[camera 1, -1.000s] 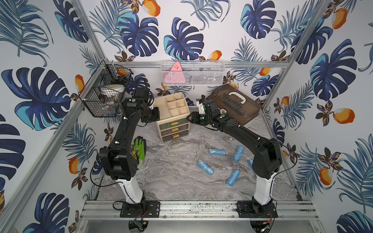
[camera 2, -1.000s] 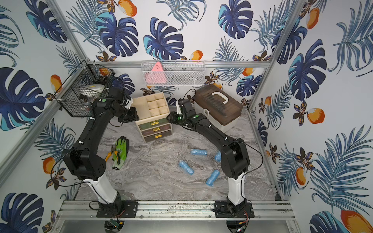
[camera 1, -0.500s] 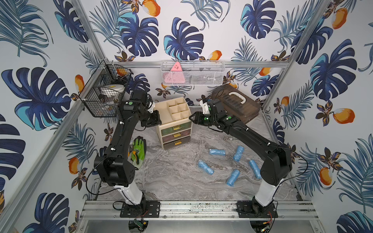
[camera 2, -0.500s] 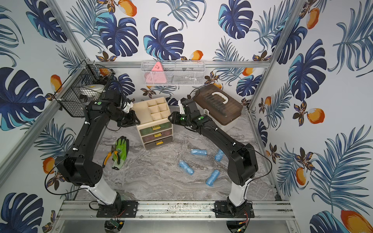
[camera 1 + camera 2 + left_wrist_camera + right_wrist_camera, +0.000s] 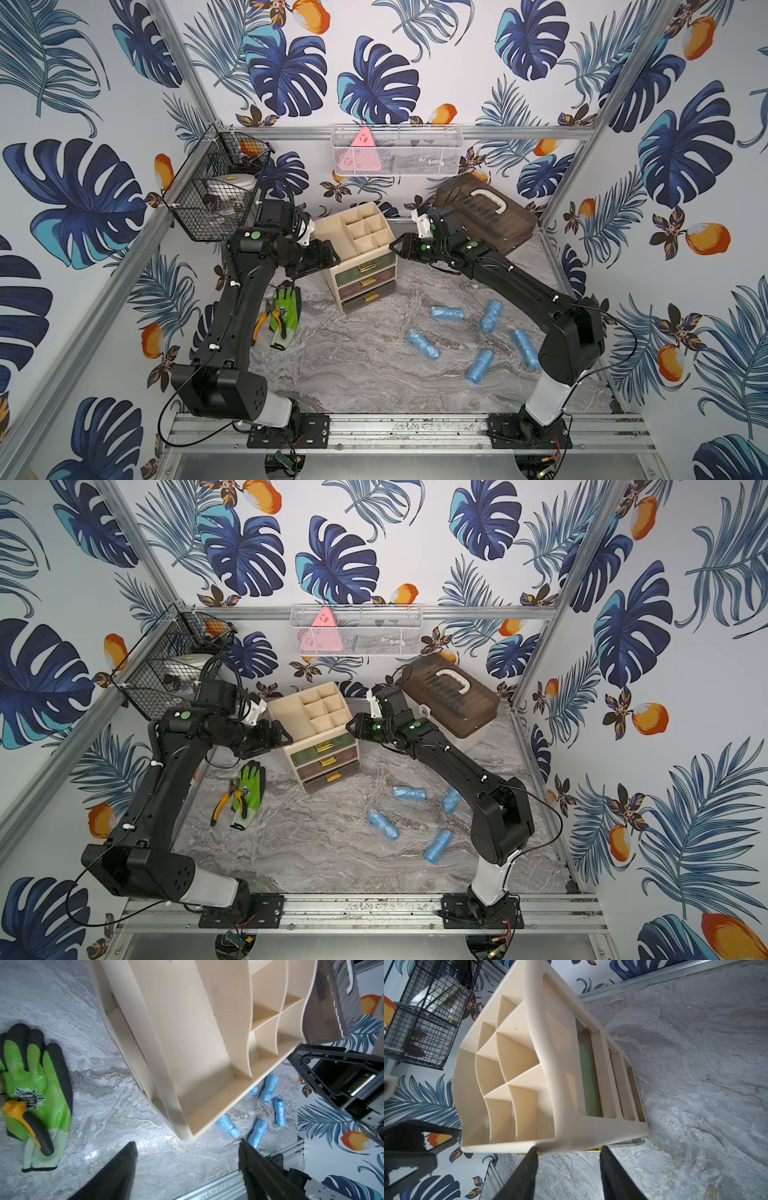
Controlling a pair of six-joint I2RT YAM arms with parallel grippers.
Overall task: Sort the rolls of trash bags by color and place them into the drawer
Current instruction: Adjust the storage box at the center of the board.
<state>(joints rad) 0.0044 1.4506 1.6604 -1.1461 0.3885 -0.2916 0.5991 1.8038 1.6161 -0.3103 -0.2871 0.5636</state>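
so five blue rolls (image 5: 446, 313) are lying loose on the table (image 5: 353, 374), all out in front of the drawers (image 5: 365, 280) and over to the right arm's side of it, well apart from it, with none in a gripper. The upper two drawers look pushed in: green on top, pinkish in the middle; the dark one at the bottom sticks out a little. The left gripper (image 5: 187, 1146) hangs just beside the drawers' left upper corner, fingers spread wide with nothing between them. The right gripper (image 5: 568, 1150) is at the opposite upper corner, fingers apart too, tips right at the rim; can't tell if they actually touch. A green glove (image 5: 284, 309) with pliers (image 5: 262, 323) partly on it lies left of the drawers, and a brown toolbox (image 5: 482, 216) sits behind the drawers on the right
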